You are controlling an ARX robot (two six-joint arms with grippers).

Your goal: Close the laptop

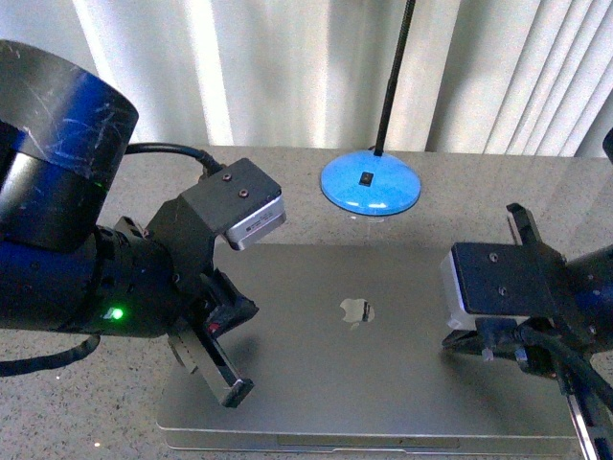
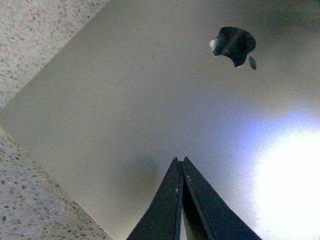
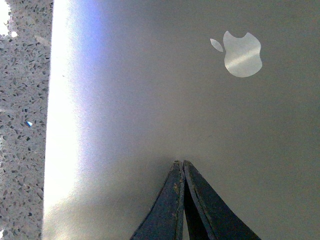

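Observation:
The silver-grey laptop (image 1: 383,364) lies flat on the table with its lid nearly down, apple logo (image 1: 356,310) facing up. The keys, trackpad and screen are hidden under the lid. My left gripper (image 1: 235,391) is shut and empty over the lid's left part. My right gripper (image 1: 469,343) is shut and empty over the lid's right part. In the left wrist view the lid (image 2: 150,110) fills the picture beyond the closed tips (image 2: 180,161). In the right wrist view the lid (image 3: 150,100) and logo (image 3: 242,54) lie beyond the closed tips (image 3: 179,163).
A blue round lamp base (image 1: 371,185) with a black stem stands behind the laptop. White curtains hang at the back. Speckled stone tabletop (image 1: 115,412) surrounds the laptop and shows in the wrist views (image 2: 30,35) (image 3: 20,125).

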